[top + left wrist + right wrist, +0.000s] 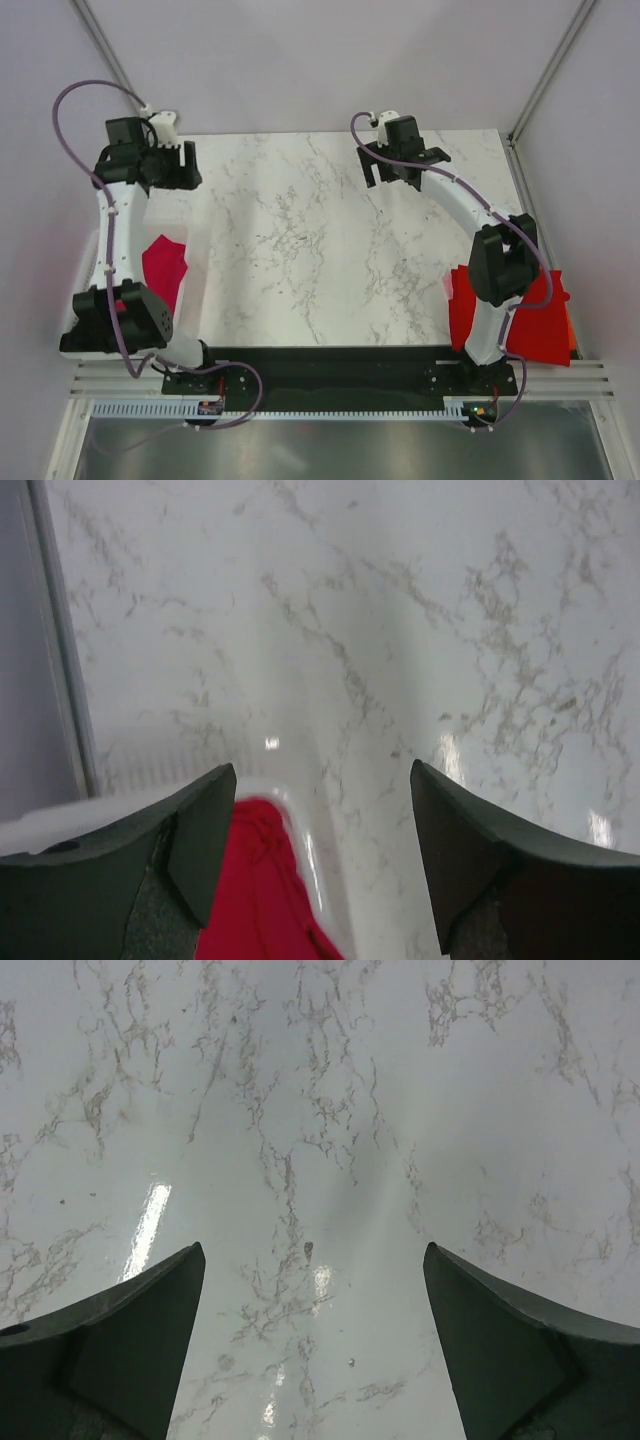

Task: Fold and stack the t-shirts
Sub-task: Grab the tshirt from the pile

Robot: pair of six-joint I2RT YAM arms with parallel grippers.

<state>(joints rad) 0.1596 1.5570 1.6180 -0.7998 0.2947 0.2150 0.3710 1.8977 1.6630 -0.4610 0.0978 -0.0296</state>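
The left jaws are hanging wide apart over the table (300, 230), holding nothing. The pink shirt (165, 268) is lying well behind them, back toward their arm's base. In the wrist view it is showing only as a rumpled strip (262, 890) at the bottom edge, low in the gap between the two fingers and touching neither.

The right jaws are also standing apart and empty, with only bare marble showing between them in their own view. The red shirt (538, 328) is lying well behind these jaws too, by the base of the right arm, which is crossing over it and hiding its middle. A sliver of orange shirt (572, 338) is peeking out along the red one's outer edge (how much of it is lying underneath, I cannot tell).

Counting: one pink shirt, one red, one orange showing in part; two arms, two pairs of jaws.
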